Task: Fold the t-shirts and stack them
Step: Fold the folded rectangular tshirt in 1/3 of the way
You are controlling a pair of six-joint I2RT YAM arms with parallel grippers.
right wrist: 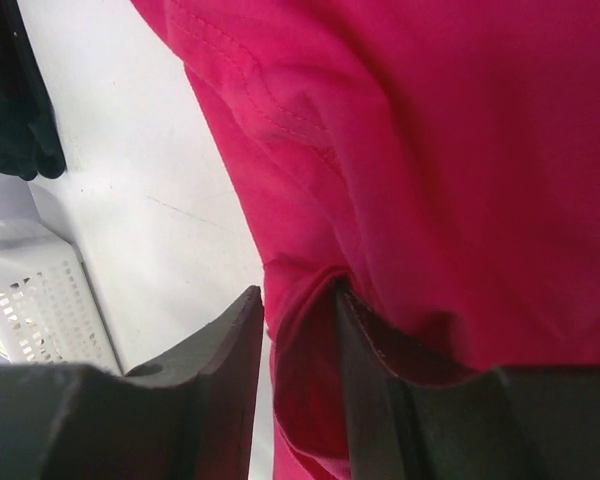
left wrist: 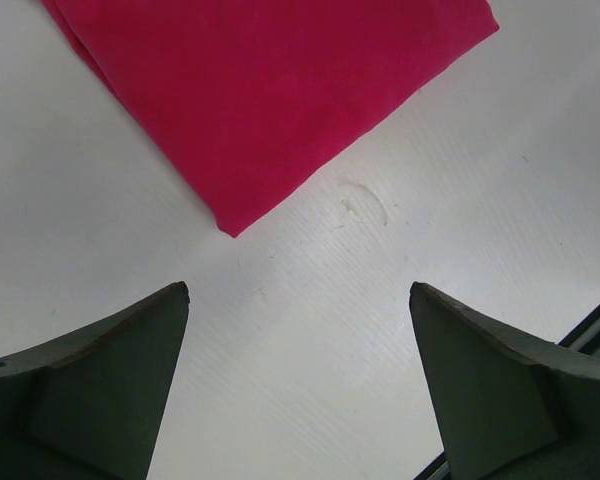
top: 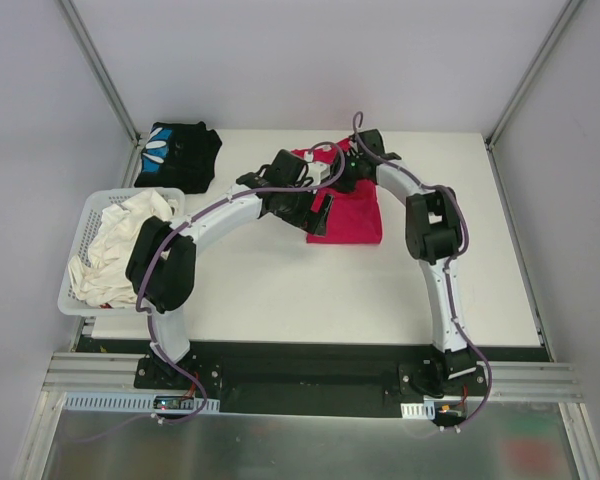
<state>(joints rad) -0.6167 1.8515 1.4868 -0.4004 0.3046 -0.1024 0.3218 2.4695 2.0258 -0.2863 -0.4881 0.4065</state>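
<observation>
Hidden, red t-shirt [top: 358, 215]: from above, my two wrists cover its 11 o'clock part, so only the 3 to 6 o'clock portion shows plainly.
Cut off, left wrist view: the red t-shirt runs off the frame at 12 o'clock. One folded corner points down toward my fingers.
Cut off, right wrist view: red cloth fills most of the frame and its outline cannot be traced.
Hard to make out, black t-shirt [top: 180, 155]: bunched, with only a patch of blue-and-white print showing at its 10 o'clock side.
Hidden, basket [top: 83, 222]: my left elbow covers its 4 o'clock corner and part of the white cloth [top: 110, 245] heaped inside.
Location, red t-shirt: flat on the table [top: 280, 280], slightly toward 1 o'clock of centre.
Location, black t-shirt: the table's 10 o'clock corner, well apart from the red one.
Location, basket: the table's 9 o'clock edge, overhanging it.
Pose, left arm: elbow raised beside the basket, forearm reaching toward 2 o'clock, wrist over the red t-shirt's 9 o'clock edge.
State, left gripper [left wrist: 298, 290]: fingers spread wide above bare table, nothing between them, the red corner just beyond the tips.
Pose, right arm: arched up the table's 3 o'clock side and bent back toward 9 o'clock, wrist low at the shirt's 12 o'clock edge.
State, right gripper [right wrist: 298, 300]: fingers partly apart with a fold of red cloth in the gap. I cannot tell whether they pinch it.
</observation>
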